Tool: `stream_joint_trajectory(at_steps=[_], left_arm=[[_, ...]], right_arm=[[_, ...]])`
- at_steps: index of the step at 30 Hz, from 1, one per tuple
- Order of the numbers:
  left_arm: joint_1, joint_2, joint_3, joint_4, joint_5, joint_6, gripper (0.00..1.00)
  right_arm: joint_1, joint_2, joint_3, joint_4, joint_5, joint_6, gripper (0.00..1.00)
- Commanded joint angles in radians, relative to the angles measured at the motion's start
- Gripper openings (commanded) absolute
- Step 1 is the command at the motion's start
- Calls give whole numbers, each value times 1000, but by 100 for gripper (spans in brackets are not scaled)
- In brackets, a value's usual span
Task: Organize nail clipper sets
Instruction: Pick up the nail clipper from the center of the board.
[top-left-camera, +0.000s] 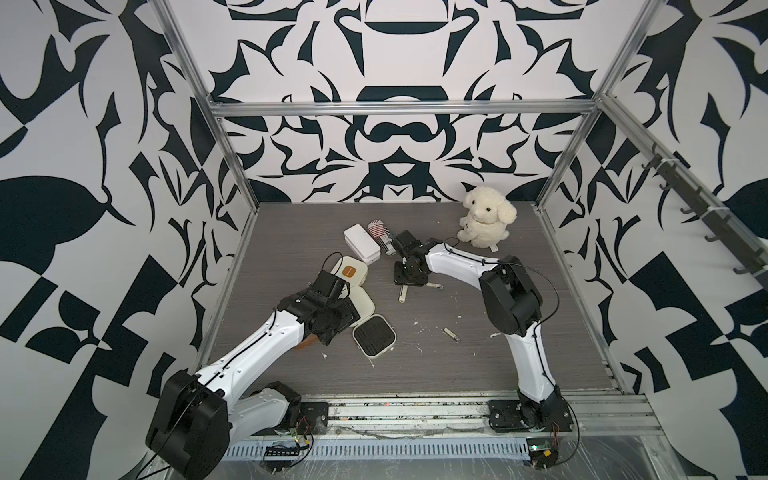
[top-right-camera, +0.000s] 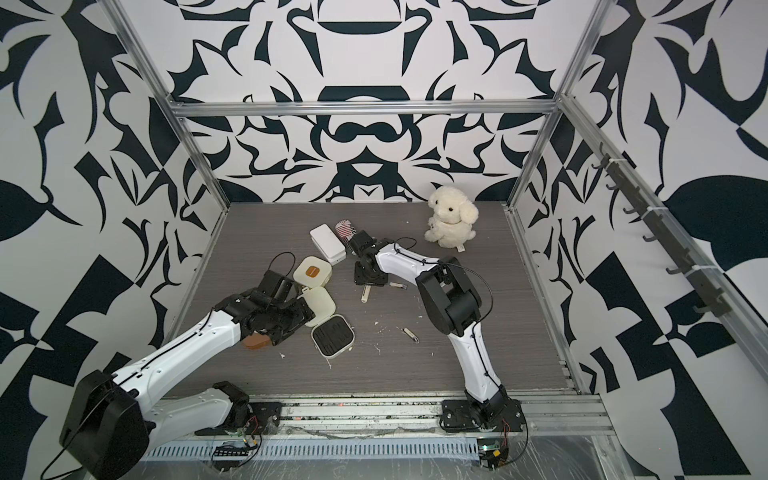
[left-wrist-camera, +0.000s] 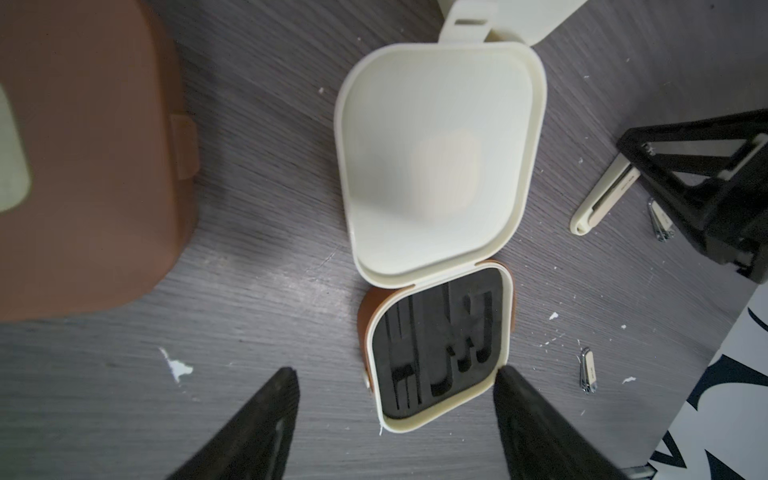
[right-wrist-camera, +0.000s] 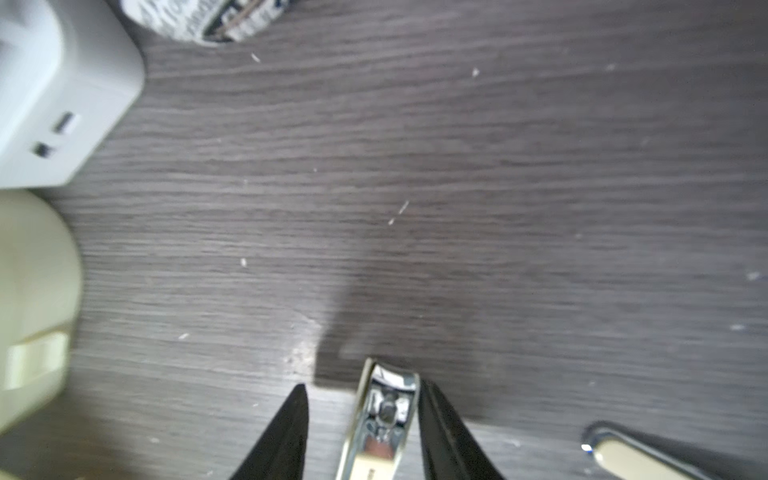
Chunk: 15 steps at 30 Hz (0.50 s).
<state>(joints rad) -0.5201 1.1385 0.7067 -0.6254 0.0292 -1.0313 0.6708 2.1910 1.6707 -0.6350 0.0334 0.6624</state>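
At the far left the tan case (left-wrist-camera: 83, 166) lies shut on the counter (top-left-camera: 498, 365), partly under the left arm. The left claw (left-wrist-camera: 395, 374) hangs low over the open case (top-left-camera: 372, 338), its fingers spread and holding nothing. That case sits left of centre with its black slotted insert facing up and its cream lid swung back. Just behind the lid is the shut case (top-left-camera: 350, 270), cream with an orange patch on top.

Farther back, near the middle, the box (top-left-camera: 361, 243) and the can (top-left-camera: 380, 232) lie side by side.

In front of the can, the right claw (right-wrist-camera: 361, 386) points down at the counter. Its jaws stand apart around a clipper (right-wrist-camera: 386, 415): one finger is against its side and there is a gap on the other, so it isn't pinched.

A second clipper (top-left-camera: 434, 286) lies just right of that claw. A third clipper (top-left-camera: 452, 334) lies alone nearer the front. The dog (top-left-camera: 486, 218) sits at the rear right.
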Motion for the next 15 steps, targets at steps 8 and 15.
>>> stream_joint_trajectory(at_steps=[8,15], left_arm=[[34,32,-64,75,48,34,78],[34,127,-72,142,101,54,74]], right_arm=[[69,30,13,-164,123,-63,28],[73,-6,-48,-107,70,-62,17]])
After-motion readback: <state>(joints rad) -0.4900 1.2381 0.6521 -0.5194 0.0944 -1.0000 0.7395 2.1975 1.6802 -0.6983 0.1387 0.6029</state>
